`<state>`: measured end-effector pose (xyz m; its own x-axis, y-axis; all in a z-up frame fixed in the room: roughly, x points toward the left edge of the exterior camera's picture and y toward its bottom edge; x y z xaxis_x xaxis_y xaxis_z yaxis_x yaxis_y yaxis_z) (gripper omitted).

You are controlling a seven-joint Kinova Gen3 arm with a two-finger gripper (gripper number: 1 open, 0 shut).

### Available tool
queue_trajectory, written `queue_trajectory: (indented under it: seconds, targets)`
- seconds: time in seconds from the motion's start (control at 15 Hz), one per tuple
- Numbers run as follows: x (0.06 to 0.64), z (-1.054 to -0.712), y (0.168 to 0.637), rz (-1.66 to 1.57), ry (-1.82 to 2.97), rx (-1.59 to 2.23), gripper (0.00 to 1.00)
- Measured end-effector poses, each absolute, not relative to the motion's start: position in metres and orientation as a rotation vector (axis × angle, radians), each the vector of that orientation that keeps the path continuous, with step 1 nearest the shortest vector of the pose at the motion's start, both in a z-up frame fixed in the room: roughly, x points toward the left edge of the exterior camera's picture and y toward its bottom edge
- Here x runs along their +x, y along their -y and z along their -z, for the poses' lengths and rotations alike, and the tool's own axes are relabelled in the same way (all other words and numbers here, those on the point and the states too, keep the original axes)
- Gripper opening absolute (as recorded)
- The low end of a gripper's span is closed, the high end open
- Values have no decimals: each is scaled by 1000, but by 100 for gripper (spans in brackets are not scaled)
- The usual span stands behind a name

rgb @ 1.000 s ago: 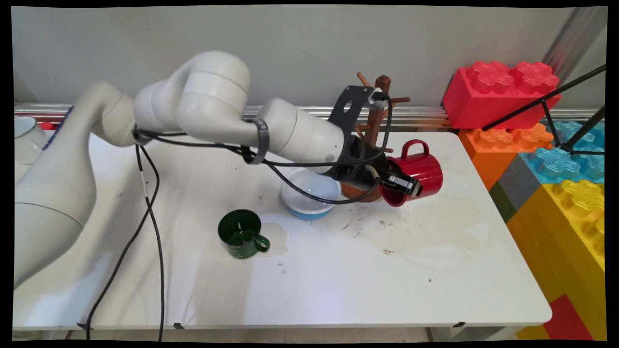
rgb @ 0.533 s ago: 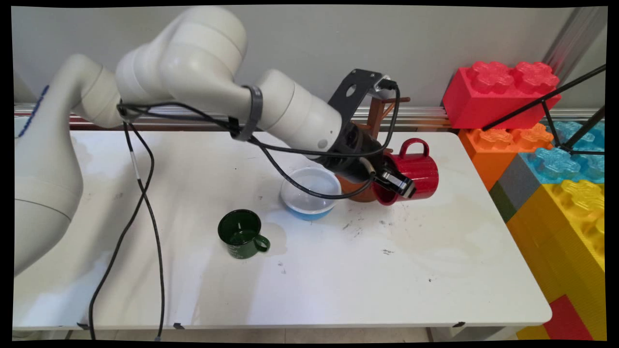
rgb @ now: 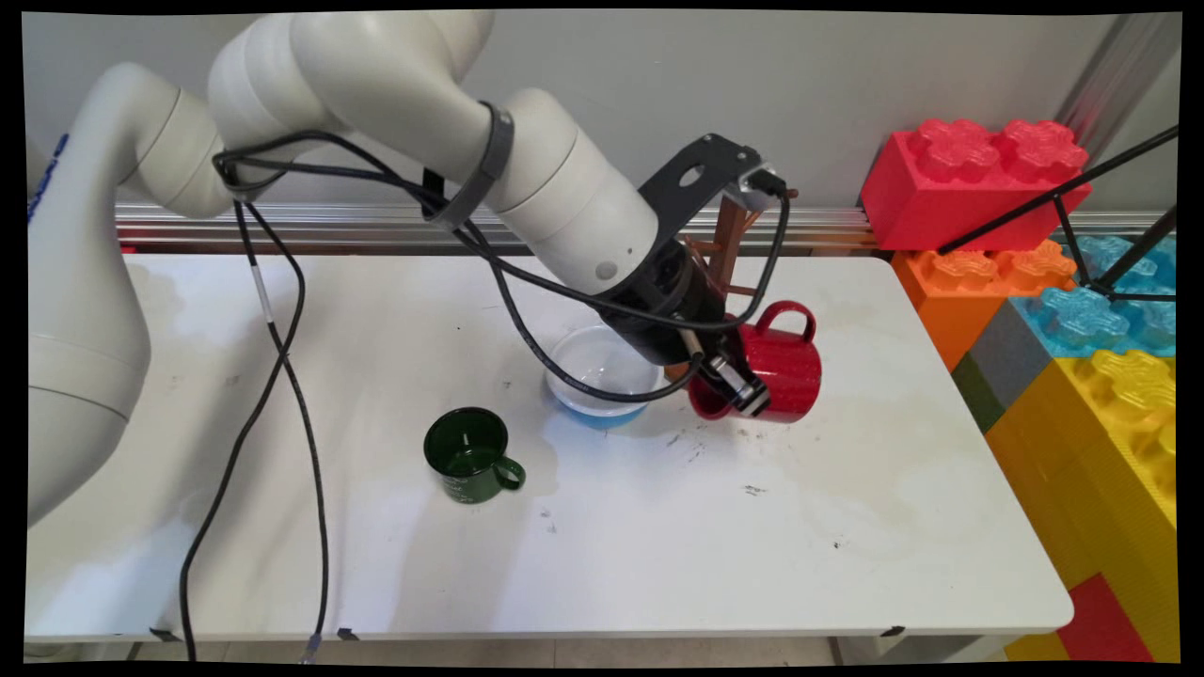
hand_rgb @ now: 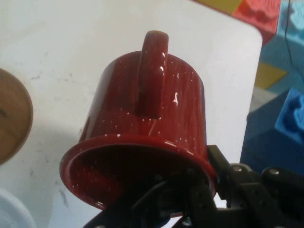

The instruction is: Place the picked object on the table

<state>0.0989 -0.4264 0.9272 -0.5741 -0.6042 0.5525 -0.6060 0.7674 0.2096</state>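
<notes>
Main view: gripper (rgb: 738, 395) clamped on red mug (rgb: 776, 371) rim, mug tipped on its side, handle up. Since 1 s ago it's moved nearer/left, now just right of blue bowl (rgb: 602, 381), low over table (rgb: 658, 527).

The white arm (rgb: 395, 103) reaches in from the upper left and slopes down to the right, black cables (rgb: 282, 376) hanging from it. Its black gripper (rgb: 732, 387) (one finger inside, one outside) is clamped on the rim of a red mug (rgb: 781, 362), held tilted above the table.
</notes>
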Motion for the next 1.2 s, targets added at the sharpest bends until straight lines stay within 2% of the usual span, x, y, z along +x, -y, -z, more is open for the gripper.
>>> queue_trajectory:
  seconds: [1.2]
  targets:
    - [33,-922,435,-110,2766,730,0]
